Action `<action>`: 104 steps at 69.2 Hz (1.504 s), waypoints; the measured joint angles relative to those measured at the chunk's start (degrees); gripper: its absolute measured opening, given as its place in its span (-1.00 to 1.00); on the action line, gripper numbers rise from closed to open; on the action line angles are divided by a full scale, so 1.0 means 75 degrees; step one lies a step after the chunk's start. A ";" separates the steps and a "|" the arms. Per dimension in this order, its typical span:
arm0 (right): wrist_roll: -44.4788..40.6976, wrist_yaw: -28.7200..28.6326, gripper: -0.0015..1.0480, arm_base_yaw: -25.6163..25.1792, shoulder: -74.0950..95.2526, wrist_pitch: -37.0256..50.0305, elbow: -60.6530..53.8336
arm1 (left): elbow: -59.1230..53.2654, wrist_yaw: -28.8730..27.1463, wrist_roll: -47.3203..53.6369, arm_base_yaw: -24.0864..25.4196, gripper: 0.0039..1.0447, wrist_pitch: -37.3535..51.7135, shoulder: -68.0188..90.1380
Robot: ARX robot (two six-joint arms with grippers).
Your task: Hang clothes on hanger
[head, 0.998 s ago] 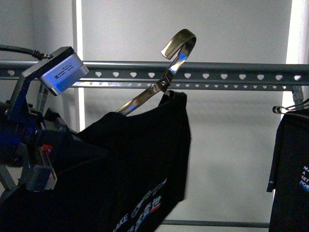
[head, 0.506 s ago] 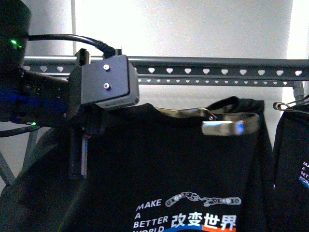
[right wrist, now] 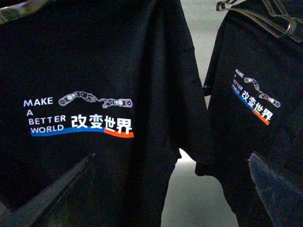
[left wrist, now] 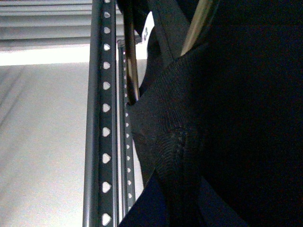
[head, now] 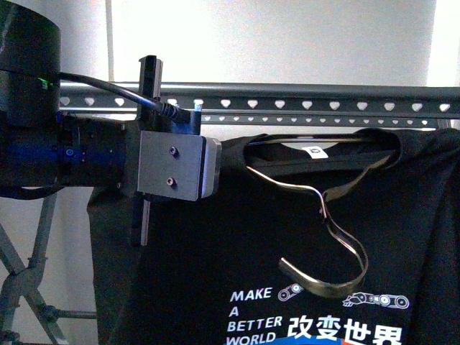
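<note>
We find the left gripper (head: 154, 172) clamped on one shoulder of the black T-shirt (head: 237, 244). The front view hides its jaws behind the grey camera plate (head: 176, 176). Only the left wrist view shows cloth gathered and puckered between two dark finger shapes, so we log it as holding fabric.

The right gripper (right wrist: 170, 156) does not appear in the front view. Its own wrist view shows both fingers spread wide with nothing between them, facing the shirt's lower front.

The shirt hangs spread out from the left gripper, its collar just below the bars of the rack (head: 287, 92). The brass-toned hanger (head: 316, 289) sits inside the collar. Its stem bends down over the chest and its hook lies inverted just above the white "MAKE A BETTER WORLD" print, so it is not over any bar.

The left wrist view adds that the rack's two heart-punched bars run just beside the bunched shoulder; we cannot tell whether they touch. It also shows a hanger arm passing into that fabric.

The right wrist view alone shows the full print and a second black tee (right wrist: 255, 61) beside the shirt. The front view alone shows the rack's crossed legs (head: 21, 273).
</note>
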 joint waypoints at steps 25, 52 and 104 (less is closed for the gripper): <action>0.0000 -0.0003 0.86 0.0000 0.0000 0.0000 0.0000 | 0.0000 0.0009 0.0015 0.0003 -0.93 0.0000 0.0000; -0.1982 -0.5747 0.86 -0.2626 0.4386 0.2935 0.1349 | -0.0003 0.0009 0.0073 -0.0003 -0.93 0.0000 0.0000; -1.3248 -0.5115 0.86 -0.1119 1.1013 0.4893 0.5861 | -0.0006 0.0003 0.0076 0.0017 -0.93 0.0000 0.0000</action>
